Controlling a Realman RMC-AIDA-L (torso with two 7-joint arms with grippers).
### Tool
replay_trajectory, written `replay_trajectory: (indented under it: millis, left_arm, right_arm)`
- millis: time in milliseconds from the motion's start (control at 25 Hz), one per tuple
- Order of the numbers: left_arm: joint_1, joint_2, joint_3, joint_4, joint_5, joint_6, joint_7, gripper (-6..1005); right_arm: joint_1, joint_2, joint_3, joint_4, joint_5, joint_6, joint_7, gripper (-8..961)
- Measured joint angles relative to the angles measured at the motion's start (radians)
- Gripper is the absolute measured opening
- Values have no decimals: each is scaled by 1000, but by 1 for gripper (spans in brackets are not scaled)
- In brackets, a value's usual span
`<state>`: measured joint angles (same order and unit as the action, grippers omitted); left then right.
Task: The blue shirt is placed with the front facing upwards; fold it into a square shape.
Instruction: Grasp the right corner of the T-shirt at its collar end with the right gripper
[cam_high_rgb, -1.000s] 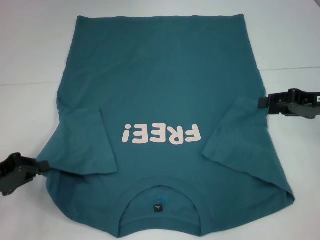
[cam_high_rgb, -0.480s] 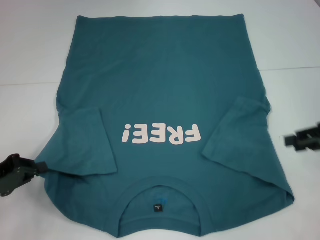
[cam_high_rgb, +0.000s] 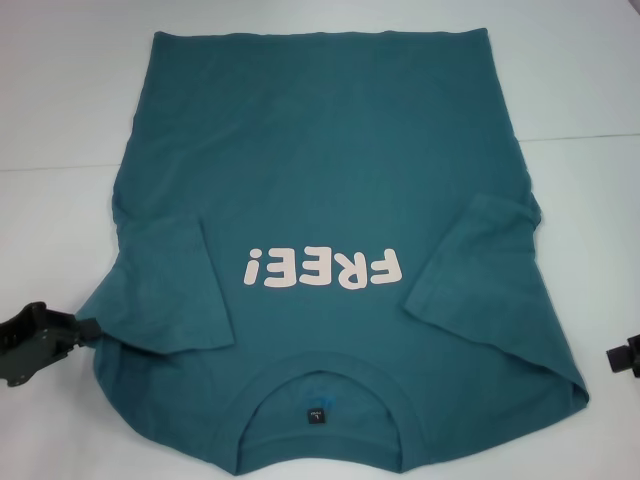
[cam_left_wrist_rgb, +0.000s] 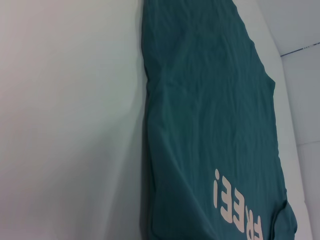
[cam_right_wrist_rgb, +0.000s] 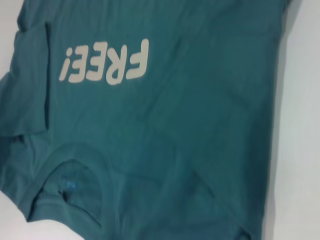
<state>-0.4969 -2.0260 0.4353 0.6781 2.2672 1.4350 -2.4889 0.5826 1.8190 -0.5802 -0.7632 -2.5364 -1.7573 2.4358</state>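
The blue shirt (cam_high_rgb: 330, 170) lies flat, front up, on the white table, its collar (cam_high_rgb: 320, 372) nearest me and the pale "FREE!" lettering (cam_high_rgb: 322, 268) upside down. Both short sleeves are folded inward onto the chest, the left sleeve (cam_high_rgb: 175, 285) and the right sleeve (cam_high_rgb: 470, 265). My left gripper (cam_high_rgb: 82, 328) sits low at the shirt's left shoulder edge, its tip touching the fabric. Only a sliver of my right gripper (cam_high_rgb: 625, 357) shows at the right border, clear of the shirt. The left wrist view shows the shirt (cam_left_wrist_rgb: 210, 100) lengthwise; the right wrist view shows the shirt (cam_right_wrist_rgb: 190, 100) with collar and lettering.
The white table (cam_high_rgb: 60, 120) surrounds the shirt on the left, right and far sides. A thin seam line (cam_high_rgb: 580, 137) crosses the table beyond the shirt's right side. The shirt's near edge lies just inside the bottom of the head view.
My right gripper has pulled away from the right sleeve, moving down and outward to the frame's edge. The left gripper has barely shifted. The shirt lies as before.
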Motion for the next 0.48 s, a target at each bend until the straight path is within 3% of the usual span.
replay_trajectory:
  millis: [480]
  left_arm:
    - [2, 1, -2, -8, 0, -14, 3, 0]
  right_arm:
    - [2, 38, -2, 5, -36, 53, -19, 559]
